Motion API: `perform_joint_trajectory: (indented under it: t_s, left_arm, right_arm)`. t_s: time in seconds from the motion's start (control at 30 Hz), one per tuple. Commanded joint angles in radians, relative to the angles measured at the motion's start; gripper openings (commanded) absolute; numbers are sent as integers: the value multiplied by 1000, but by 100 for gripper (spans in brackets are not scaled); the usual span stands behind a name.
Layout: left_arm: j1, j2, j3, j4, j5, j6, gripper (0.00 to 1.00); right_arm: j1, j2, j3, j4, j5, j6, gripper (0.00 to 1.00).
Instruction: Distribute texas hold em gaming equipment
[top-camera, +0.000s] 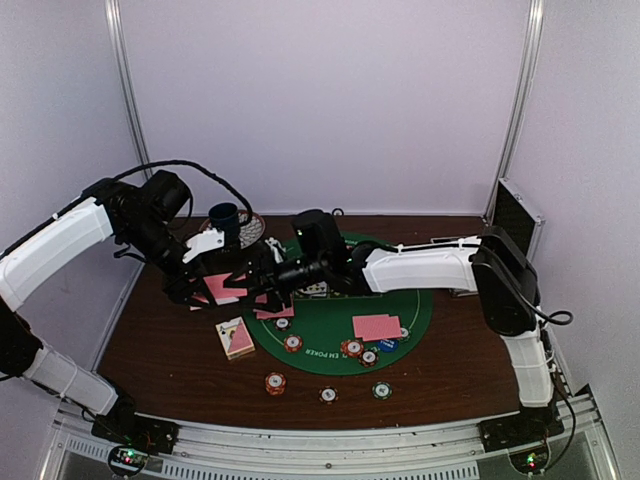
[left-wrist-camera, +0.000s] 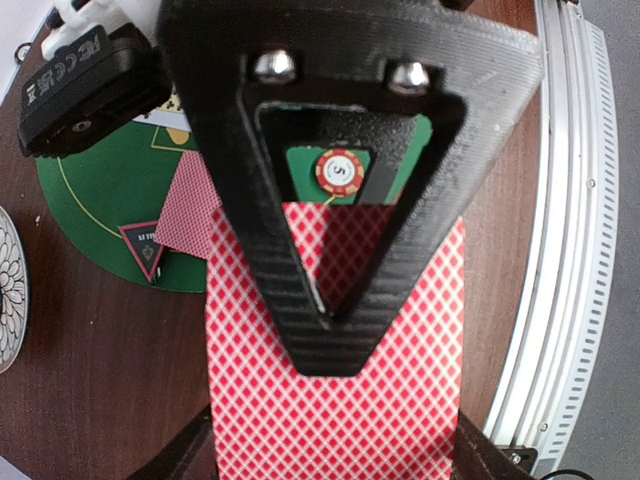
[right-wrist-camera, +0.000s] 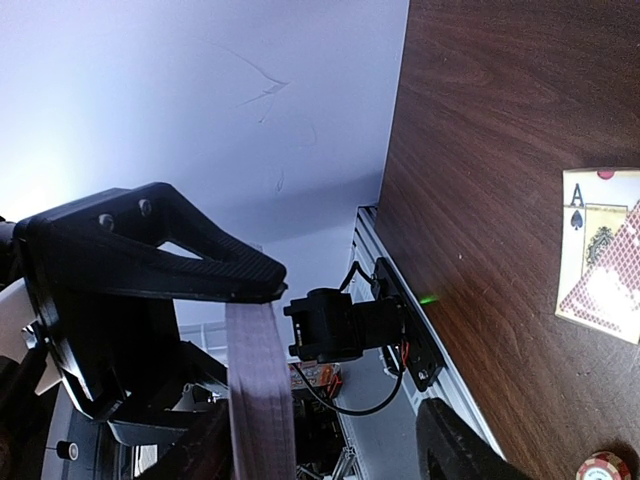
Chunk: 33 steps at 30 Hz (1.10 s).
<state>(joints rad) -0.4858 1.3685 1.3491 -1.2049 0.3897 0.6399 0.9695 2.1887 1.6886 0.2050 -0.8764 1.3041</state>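
On the left of the table, seen from above, the left gripper (top-camera: 216, 289) holds a pink-backed deck (left-wrist-camera: 335, 420). The deck is held above the wood, just off the left rim of the green mat (top-camera: 318, 326). In the left wrist view the upper finger covers much of the deck, and the deck in turn hides the table beneath it. One striped chip (left-wrist-camera: 340, 172) shows only through the opening in that finger. Behind the gripper stand the dark blue cup (top-camera: 224, 217) and its saucer (top-camera: 254, 231), partly masked by the arm.

A black-red triangular marker (left-wrist-camera: 146, 250) lies near the mat's edge. In front of the deck, on bare wood, lies a flat card box showing an ace of spades (top-camera: 235, 337).

The right gripper (top-camera: 272, 284) reaches across the mat to the deck. Its fingers (right-wrist-camera: 452, 440) stand spread and grip nothing, and only their tips show in its own camera. There the deck appears edge-on, close to one of them.

Further right, on the mat, are a small stack of pink cards (top-camera: 376, 327), several chips (top-camera: 352, 348) and a blue button (top-camera: 388, 345). Three more chips (top-camera: 328, 395) sit on the wood near the front edge. At far right, the metal case (top-camera: 515, 215) is partly hidden behind the right arm.
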Motion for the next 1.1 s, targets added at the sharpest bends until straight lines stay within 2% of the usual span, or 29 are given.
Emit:
perform_joint_trajectory:
  t_s: [0.0, 0.1, 0.37, 0.5, 0.73, 1.07]
  left_arm:
    - [4, -27, 19, 21, 14, 1, 0]
    - [4, -28, 19, 21, 14, 1, 0]
    - [4, -28, 18, 22, 16, 1, 0]
    - [4, -26, 17, 22, 18, 1, 0]
    - [4, -27, 19, 21, 11, 1, 0]
    - [4, -23, 16, 21, 10, 2, 0]
  right_arm:
    - [-8, -78, -14, -40, -12, -31, 58]
    - [-14, -101, -17, -70, -14, -53, 50]
    - [-28, -145, -60, -94, -20, -65, 43]
    - [-28, -153, -77, -40, -18, -30, 37]
    - [-26, -155, -86, 0, -27, 4, 19]
    - [-20, -145, -97, 93, -39, 67, 21]
